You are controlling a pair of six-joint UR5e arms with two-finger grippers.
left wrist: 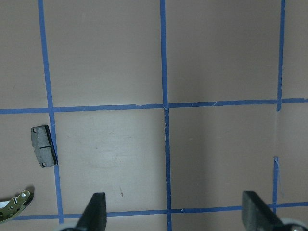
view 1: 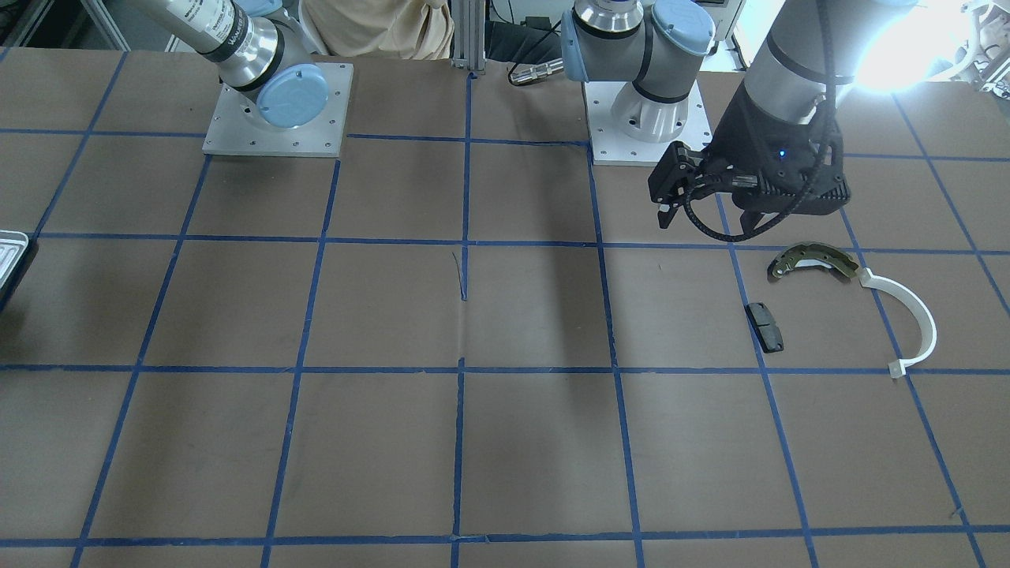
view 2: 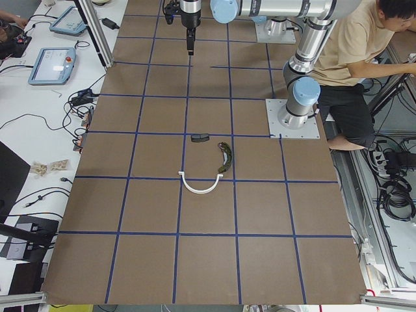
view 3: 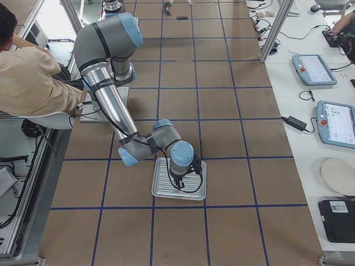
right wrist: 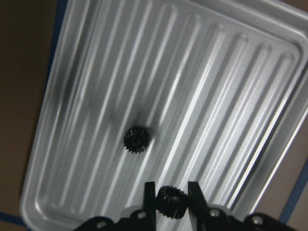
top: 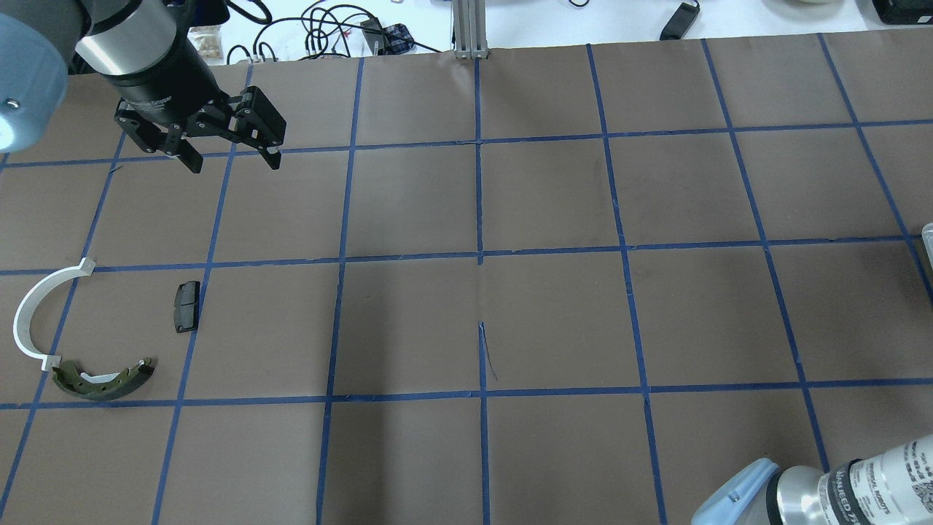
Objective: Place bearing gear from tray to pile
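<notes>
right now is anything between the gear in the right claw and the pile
Nothing lies on the table between the held gear and the pile. The open left claw hangs above the table toward the end with the brake parts, far from the held gear.

Overhead: rear, high, facing forward-down; shares curved olive-metal brake shoe (top: 98, 391) with front
Front: opposite, steeply down
Sides: either end, lengthwise
Wrists: close, downward; right over ridged pale silver tray (right wrist: 192, 72)
</notes>
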